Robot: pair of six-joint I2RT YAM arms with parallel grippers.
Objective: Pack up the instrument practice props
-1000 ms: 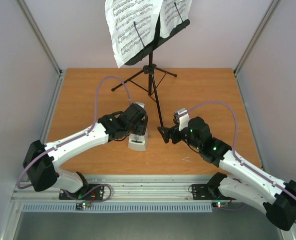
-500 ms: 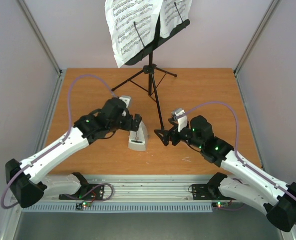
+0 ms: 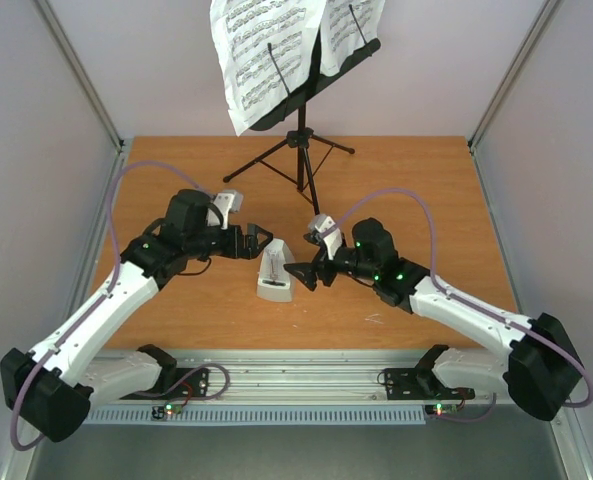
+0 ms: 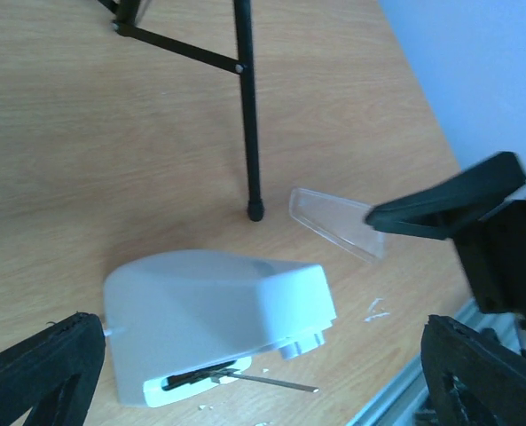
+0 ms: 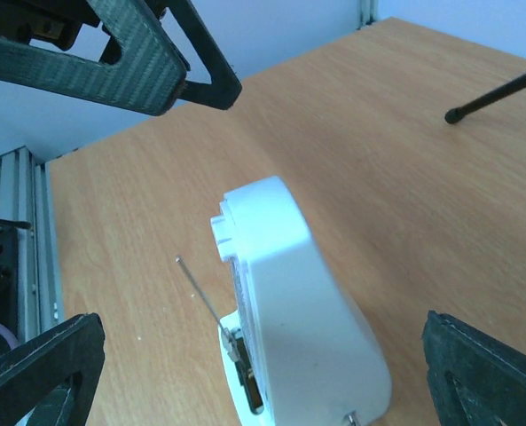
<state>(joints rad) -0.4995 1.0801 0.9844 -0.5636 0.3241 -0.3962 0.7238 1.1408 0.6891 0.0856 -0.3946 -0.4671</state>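
The pale grey metronome (image 3: 274, 276) stands on the table between both grippers, its thin pendulum rod (image 4: 276, 382) sticking out; it also shows in the right wrist view (image 5: 302, 324). My left gripper (image 3: 255, 243) is open and empty, just left of it. My right gripper (image 3: 302, 269) is open and empty, just right of it. The clear plastic cover (image 4: 333, 224) lies flat on the table below the right gripper's fingers (image 4: 444, 201). The black music stand (image 3: 302, 150) stands at the back, holding the sheet-music pages (image 3: 266, 50).
One stand leg ends in a foot (image 4: 255, 212) close behind the metronome and cover. Grey walls close in the wooden table (image 3: 416, 190) on three sides. An aluminium rail (image 3: 306, 380) runs along the near edge.
My left gripper has let go of the metronome and drawn back to the left. My right gripper has moved left, up close to the metronome. The metronome has stayed put.
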